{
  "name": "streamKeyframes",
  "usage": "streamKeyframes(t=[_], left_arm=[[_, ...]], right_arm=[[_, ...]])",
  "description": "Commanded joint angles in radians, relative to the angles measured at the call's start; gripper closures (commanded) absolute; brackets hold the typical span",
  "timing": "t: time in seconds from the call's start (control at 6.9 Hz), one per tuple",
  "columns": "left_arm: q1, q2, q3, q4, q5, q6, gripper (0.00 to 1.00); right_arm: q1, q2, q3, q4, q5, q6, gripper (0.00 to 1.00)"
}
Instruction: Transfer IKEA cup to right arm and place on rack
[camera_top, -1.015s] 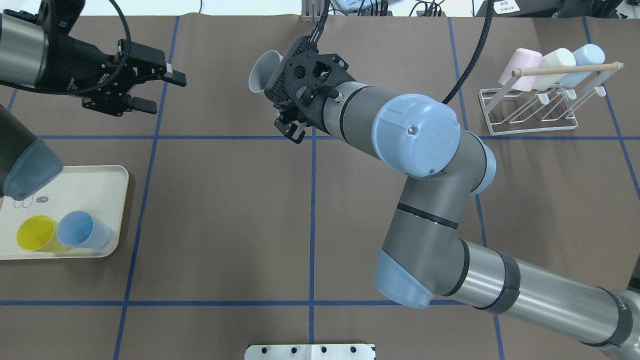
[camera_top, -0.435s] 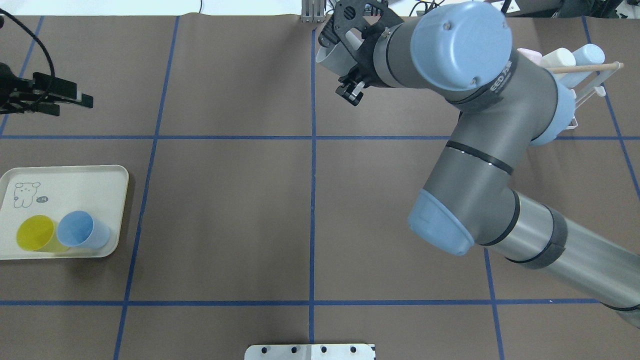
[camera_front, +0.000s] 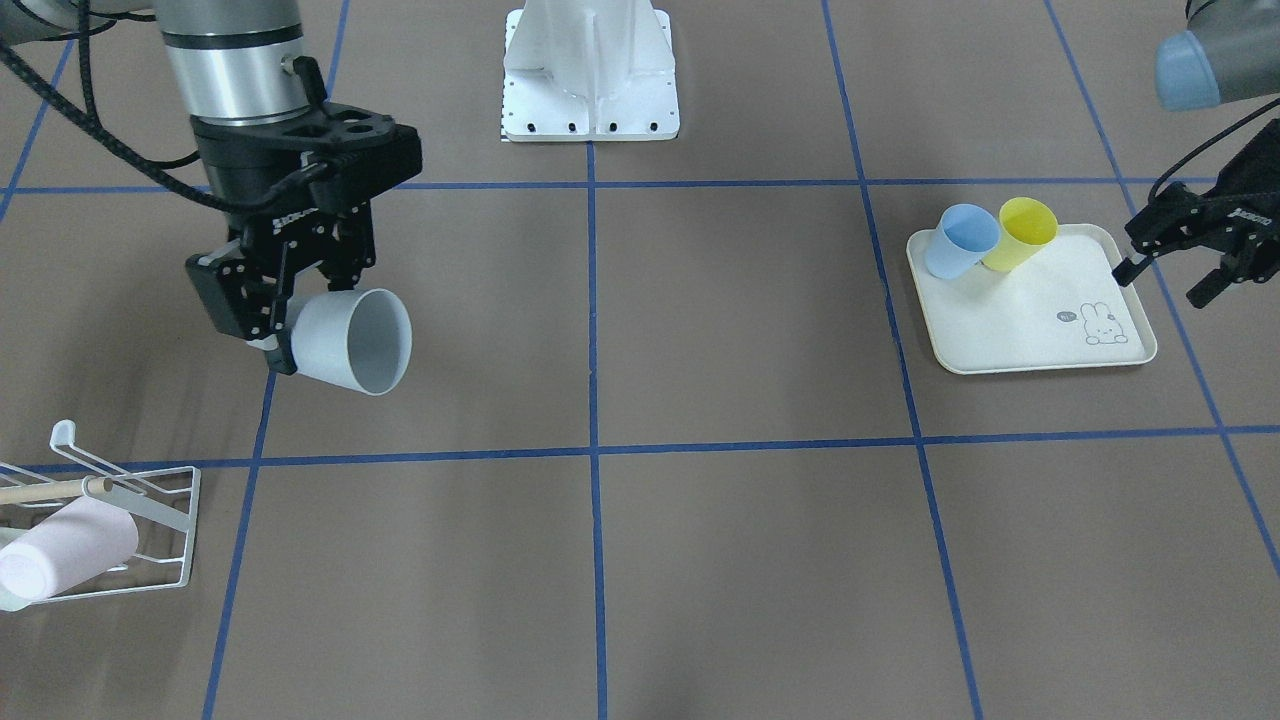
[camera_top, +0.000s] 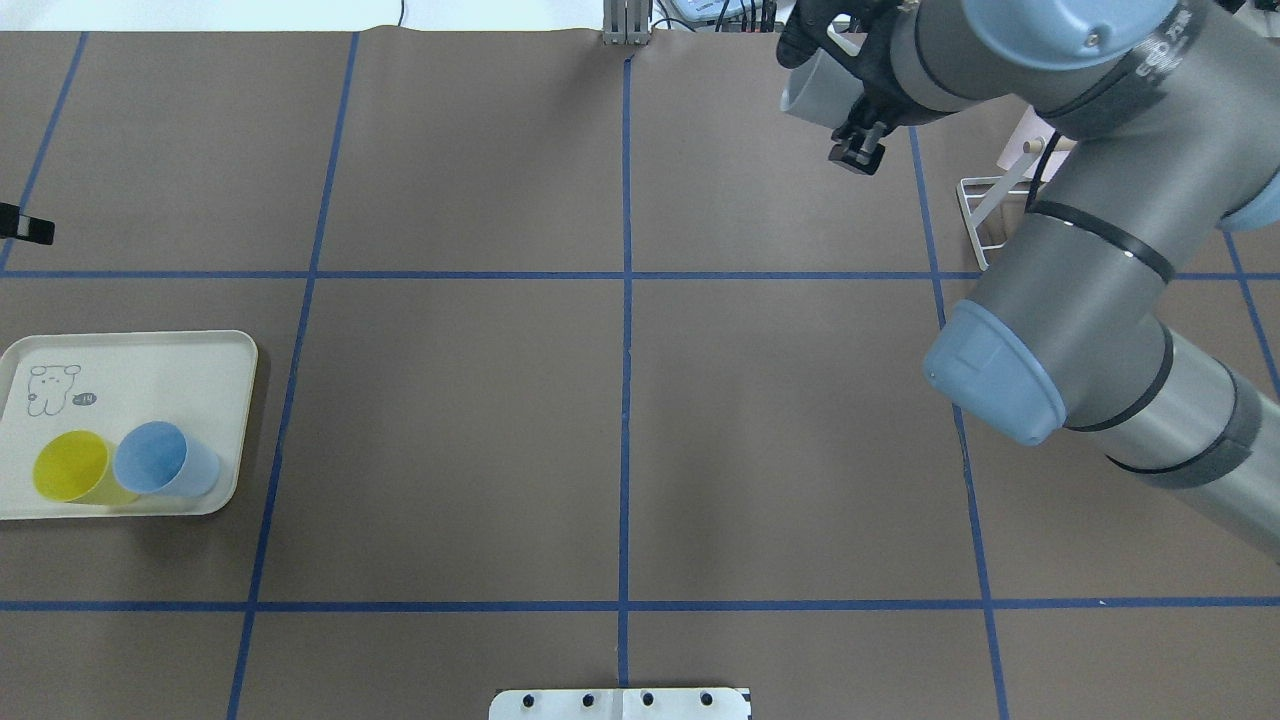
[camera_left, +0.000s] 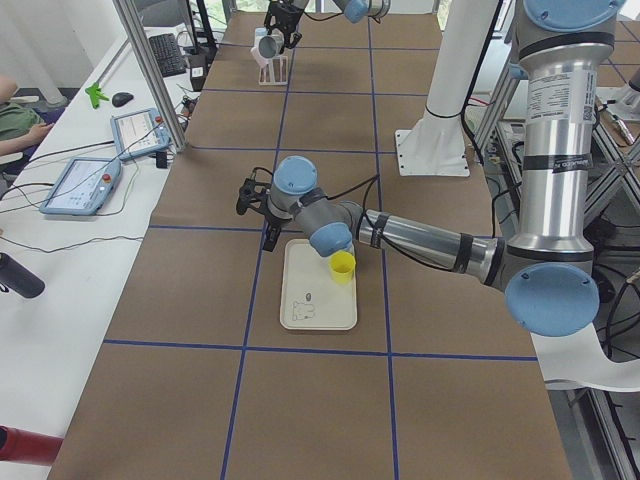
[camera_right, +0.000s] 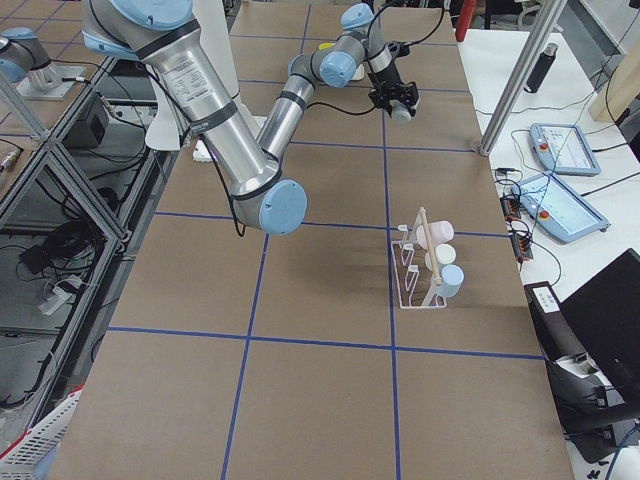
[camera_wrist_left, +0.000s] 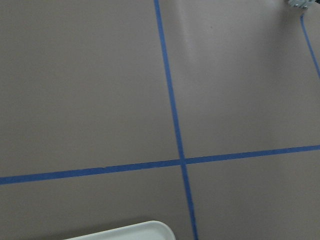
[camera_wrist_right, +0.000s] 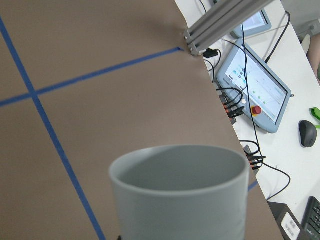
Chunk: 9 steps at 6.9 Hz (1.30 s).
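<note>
My right gripper (camera_front: 281, 331) is shut on the base of a grey cup (camera_front: 356, 341) and holds it on its side above the table, mouth pointing away from the arm. In the overhead view the gripper (camera_top: 852, 100) and cup (camera_top: 812, 92) are at the far edge, just left of the white wire rack (camera_top: 984, 214), which the arm mostly hides. The rack (camera_front: 150, 545) with its wooden dowel holds a pink cup (camera_front: 66, 560). The right wrist view shows the cup (camera_wrist_right: 180, 192) close up. My left gripper (camera_front: 1165, 282) is open and empty, beside the tray's outer side.
A cream tray (camera_front: 1040, 335) with a rabbit drawing holds a blue cup (camera_front: 960, 240) and a yellow cup (camera_front: 1022, 232). The rack (camera_right: 425, 265) carries three cups. The robot's white base plate (camera_front: 590, 95) is at my table edge. Tablets and cables lie past the far edge.
My right arm has swung right with the grey cup, from the table's middle to just beside the rack. My left arm has drawn back left, nearly out of the overhead view.
</note>
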Motion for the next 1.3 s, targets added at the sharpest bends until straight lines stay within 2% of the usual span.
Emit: streamKeyframes(t=[0.0, 0.29, 0.43, 0.58, 0.72, 0.87, 1.16], left_arm=[[-0.059, 0.007, 0.075, 0.001, -0.006, 0.196, 0.00], [-0.059, 0.015, 0.075, 0.000, -0.008, 0.197, 0.00], [-0.059, 0.017, 0.075, 0.000, -0.006, 0.197, 0.00], [-0.059, 0.017, 0.074, 0.000, -0.006, 0.197, 0.00], [-0.059, 0.018, 0.071, 0.000, -0.006, 0.195, 0.00], [-0.059, 0.018, 0.068, -0.002, -0.008, 0.191, 0.00], [-0.059, 0.021, 0.066, -0.002, -0.008, 0.189, 0.00]], right_arm=[[0.108, -0.134, 0.025, -0.023, 0.001, -0.290, 0.63], [0.191, -0.255, 0.033, -0.022, -0.012, -0.506, 0.63], [0.231, -0.303, 0.034, -0.022, -0.032, -0.595, 0.58], [0.251, -0.354, 0.034, -0.022, -0.067, -0.652, 0.44], [0.252, -0.398, 0.028, -0.022, -0.157, -0.683, 0.38], [0.252, -0.414, 0.010, -0.023, -0.231, -0.735, 0.34], [0.248, -0.443, -0.045, -0.014, -0.270, -0.762, 0.33]])
